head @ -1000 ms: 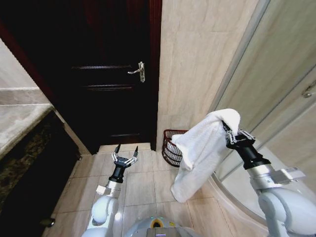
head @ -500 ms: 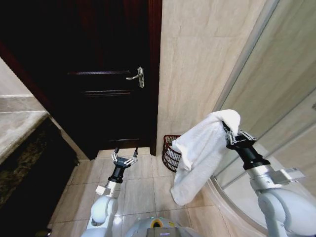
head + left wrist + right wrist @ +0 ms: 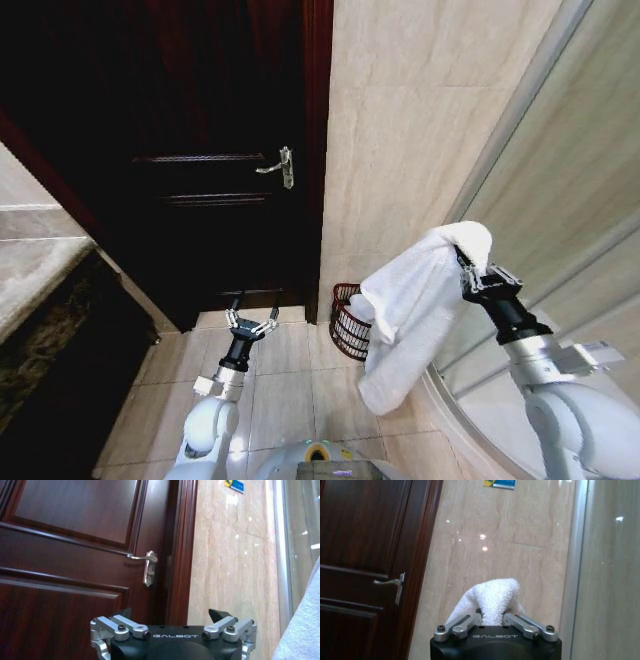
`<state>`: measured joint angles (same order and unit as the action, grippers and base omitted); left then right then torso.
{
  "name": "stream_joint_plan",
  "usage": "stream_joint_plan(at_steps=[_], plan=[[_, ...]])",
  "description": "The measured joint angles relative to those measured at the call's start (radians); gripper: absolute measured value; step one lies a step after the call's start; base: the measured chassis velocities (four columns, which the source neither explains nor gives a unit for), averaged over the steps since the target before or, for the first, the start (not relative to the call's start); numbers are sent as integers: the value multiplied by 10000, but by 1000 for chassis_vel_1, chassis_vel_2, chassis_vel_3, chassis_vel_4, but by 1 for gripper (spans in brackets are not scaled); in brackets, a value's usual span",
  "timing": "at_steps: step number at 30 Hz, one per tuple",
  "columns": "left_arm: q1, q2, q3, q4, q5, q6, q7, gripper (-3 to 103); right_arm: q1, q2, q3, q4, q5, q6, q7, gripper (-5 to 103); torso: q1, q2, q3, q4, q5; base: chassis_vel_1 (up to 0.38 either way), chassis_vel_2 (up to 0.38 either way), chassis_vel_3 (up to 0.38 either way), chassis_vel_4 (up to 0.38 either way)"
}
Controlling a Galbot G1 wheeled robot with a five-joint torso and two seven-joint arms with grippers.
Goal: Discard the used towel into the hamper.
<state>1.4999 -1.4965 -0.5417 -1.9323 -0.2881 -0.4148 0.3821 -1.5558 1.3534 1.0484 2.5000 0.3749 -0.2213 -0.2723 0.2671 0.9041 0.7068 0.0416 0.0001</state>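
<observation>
**Q:** How are the arms sitting?

**Me:** My right gripper (image 3: 468, 272) is raised high on the right, jaws clamped on the white towel (image 3: 415, 305), which drapes down on its left. From the right wrist view a bunched fold pokes up between the jaws. My left gripper (image 3: 251, 322) is low, pointing at the dark door (image 3: 200, 170), jaws wide and holding nothing.

**Q:** And the hamper, any room?

**Me:** The hamper (image 3: 347, 322) stands on the tile floor (image 3: 290, 385) against the beige wall (image 3: 420, 150), just right of the door frame, partly hidden behind the towel. Open floor lies between it and my left arm; a glass panel (image 3: 560, 230) borders the right.
</observation>
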Motion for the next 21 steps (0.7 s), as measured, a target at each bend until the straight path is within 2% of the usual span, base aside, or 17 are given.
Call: stream_joint_plan(at_steps=[21], plan=[[84, -18, -10, -127, 21, 2, 20, 100, -15, -72, 415, 0, 552, 6, -251, 7, 453, 977, 531, 0, 0, 0, 0, 0, 0]])
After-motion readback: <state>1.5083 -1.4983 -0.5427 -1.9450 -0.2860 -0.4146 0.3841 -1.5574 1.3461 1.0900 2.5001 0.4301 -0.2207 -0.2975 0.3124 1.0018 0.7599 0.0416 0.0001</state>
